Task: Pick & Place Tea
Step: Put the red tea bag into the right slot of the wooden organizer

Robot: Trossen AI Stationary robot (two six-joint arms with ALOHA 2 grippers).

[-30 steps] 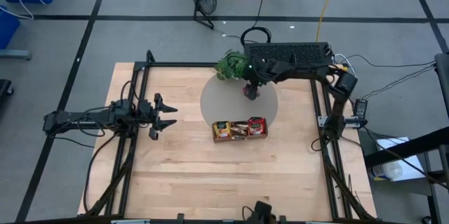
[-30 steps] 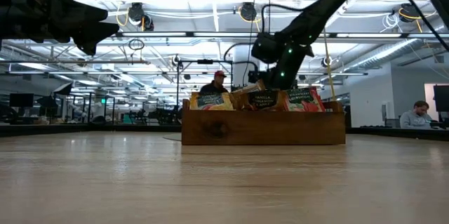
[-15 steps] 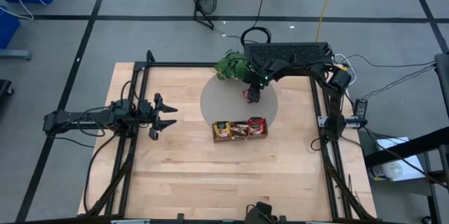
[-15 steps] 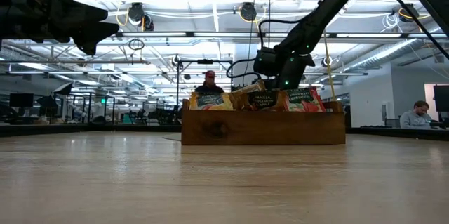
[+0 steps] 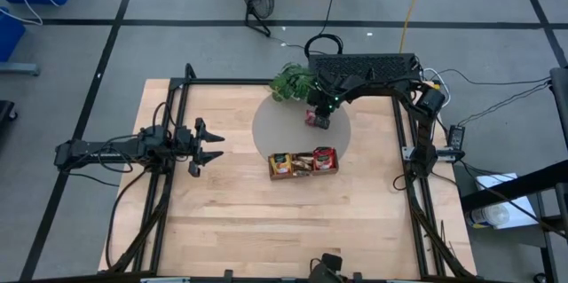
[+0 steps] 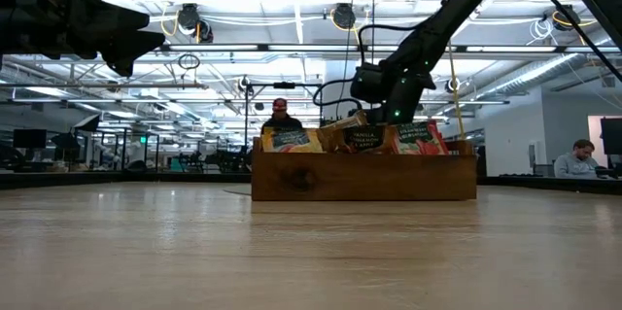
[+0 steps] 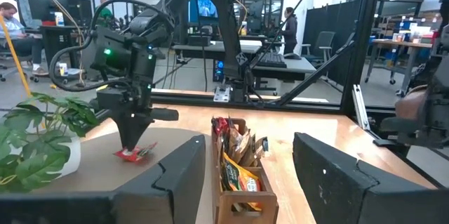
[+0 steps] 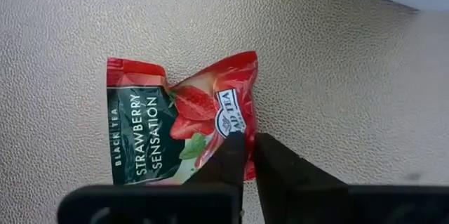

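The right gripper (image 8: 244,155) pinches, apparently, the red packet's (image 8: 175,122) near edge; its long axis runs crosswise. The left gripper (image 5: 213,147) idles wide, far off.

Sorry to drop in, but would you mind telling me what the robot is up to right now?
The right gripper has its jaws pinched on a red strawberry tea packet lying on the round grey mat, beside the potted plant. More tea packets stand in the wooden tray nearby. The left gripper waits open at the table's left side.
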